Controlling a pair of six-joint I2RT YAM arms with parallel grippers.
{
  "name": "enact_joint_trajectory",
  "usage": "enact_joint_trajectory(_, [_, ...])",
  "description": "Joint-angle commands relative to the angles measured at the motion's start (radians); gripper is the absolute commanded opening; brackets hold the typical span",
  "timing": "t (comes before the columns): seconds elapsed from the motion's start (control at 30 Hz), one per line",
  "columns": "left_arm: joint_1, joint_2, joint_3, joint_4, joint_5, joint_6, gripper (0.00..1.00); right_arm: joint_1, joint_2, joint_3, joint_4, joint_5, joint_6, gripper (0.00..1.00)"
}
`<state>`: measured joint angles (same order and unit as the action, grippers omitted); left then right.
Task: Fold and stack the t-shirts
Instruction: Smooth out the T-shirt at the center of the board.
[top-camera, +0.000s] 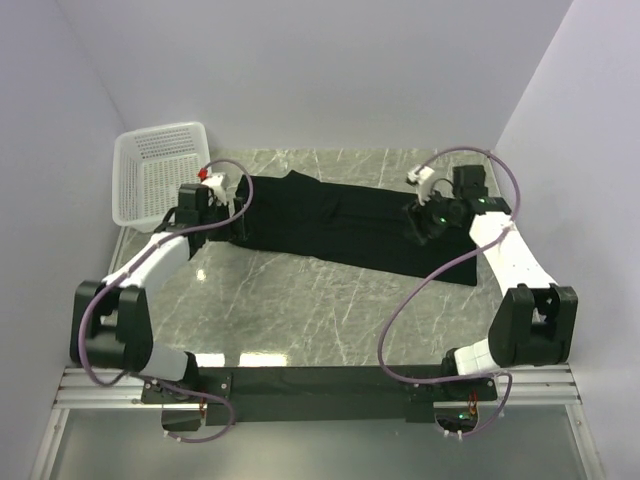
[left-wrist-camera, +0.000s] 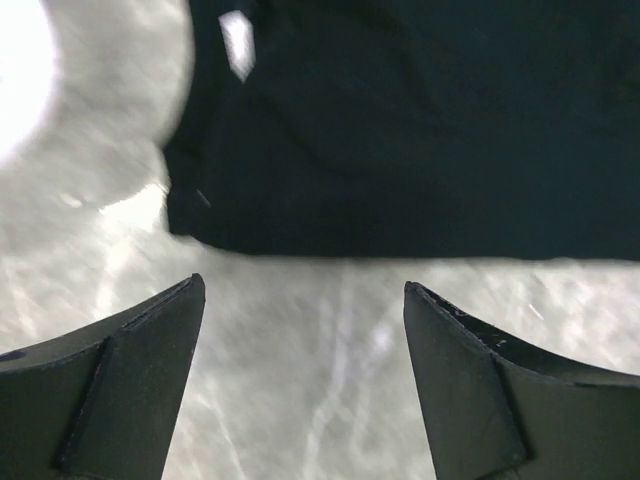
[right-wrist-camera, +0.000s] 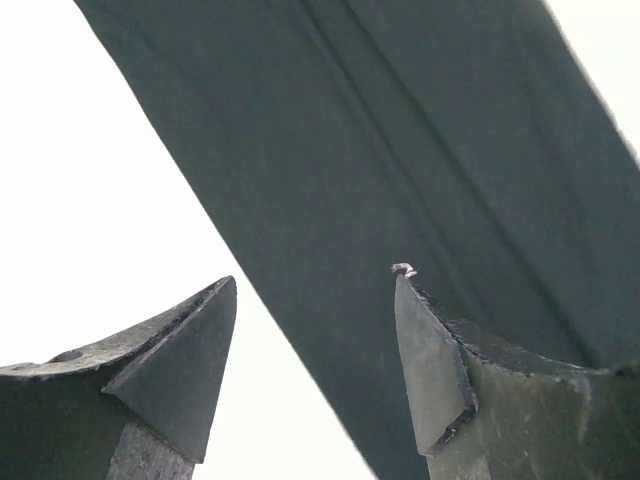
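Note:
A black t-shirt (top-camera: 340, 222) lies folded into a long strip across the marble table, running from back left to right front. My left gripper (top-camera: 240, 212) is open and empty at the strip's left end; in the left wrist view the shirt's edge (left-wrist-camera: 400, 130) lies just beyond my open left gripper (left-wrist-camera: 305, 290), which is over bare marble. My right gripper (top-camera: 418, 222) is open over the strip's right part; in the right wrist view the dark cloth (right-wrist-camera: 400, 150) passes between and beyond my right gripper (right-wrist-camera: 315, 285), with nothing held.
A white plastic basket (top-camera: 160, 172) stands at the back left, close behind the left gripper. Purple cables loop above both arms. Grey walls close in on both sides and at the back. Bare marble (top-camera: 300, 310) lies in front of the shirt.

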<state>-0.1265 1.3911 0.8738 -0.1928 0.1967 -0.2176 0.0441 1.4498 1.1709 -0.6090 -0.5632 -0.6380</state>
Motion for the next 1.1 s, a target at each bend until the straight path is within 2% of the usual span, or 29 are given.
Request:
enact_joint_trajectory(0.0, [-0.005, 0.093, 0.096, 0.13, -0.132, 0.103, 0.85, -0.08, -0.068, -0.057, -0.043, -0.046, -0.035, 0.71])
enact_joint_trajectory(0.2, [-0.016, 0.326, 0.296, 0.047, -0.111, 0.135, 0.76, -0.193, -0.112, -0.126, -0.035, -0.049, -0.016, 0.71])
enact_joint_trajectory(0.4, [-0.025, 0.442, 0.405, -0.046, -0.134, 0.149, 0.67, -0.254, -0.123, -0.168, -0.02, -0.05, -0.005, 0.71])
enact_joint_trajectory(0.63, [-0.038, 0.52, 0.481, -0.103, -0.177, 0.155, 0.55, -0.285, -0.111, -0.186, -0.012, -0.049, 0.004, 0.71])
enact_joint_trajectory(0.97, [-0.073, 0.553, 0.49, -0.139, -0.235, 0.173, 0.5, -0.325, -0.094, -0.178, -0.031, -0.04, -0.015, 0.71])
enact_joint_trajectory(1.07, [-0.076, 0.559, 0.501, -0.148, -0.261, 0.173, 0.45, -0.331, -0.092, -0.183, -0.034, -0.043, -0.017, 0.7])
